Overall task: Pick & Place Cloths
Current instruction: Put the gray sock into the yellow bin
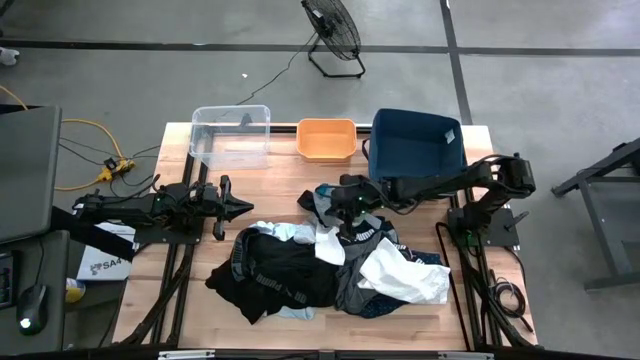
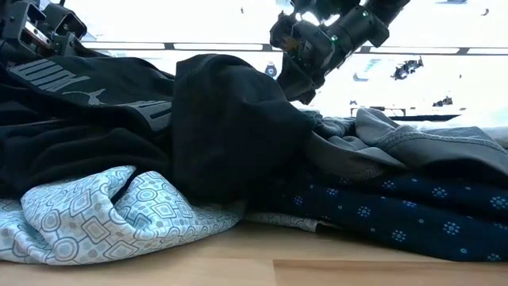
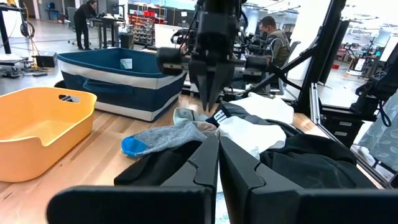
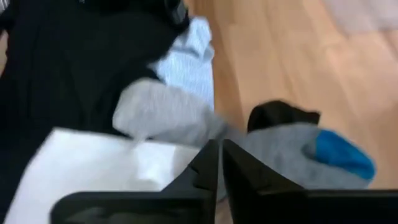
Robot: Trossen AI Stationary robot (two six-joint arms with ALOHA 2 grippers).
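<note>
The cloths lie in a heap (image 1: 320,265) on the middle of the wooden table: a black one with white lettering (image 1: 275,275), a white one (image 1: 405,275), a navy dotted one (image 2: 397,214) and a light blue patterned one (image 2: 95,210). At the heap's far edge lies a grey cloth with a blue tip (image 3: 161,137). My right gripper (image 1: 335,207) slants down towards that far edge and is nearly shut and empty, just above the grey cloth. My left gripper (image 1: 245,207) rests shut and level to the left of the heap, touching nothing. My right gripper holds nothing between its two fingertips, which are over the grey cloth, at the heap's far edge. The fingers (image 3: 208,99) slant down from the table's right side. There is no grip on the cloth yet; it lies below the fingertips. The cloth lies on the heap and table.
Along the far edge stand a clear bin (image 1: 232,135), an orange bin (image 1: 327,140) and a dark blue bin (image 1: 417,145). Bare wood shows between the bins and the heap. A fan (image 1: 335,30) stands on the floor beyond. People work in the room behind.
</note>
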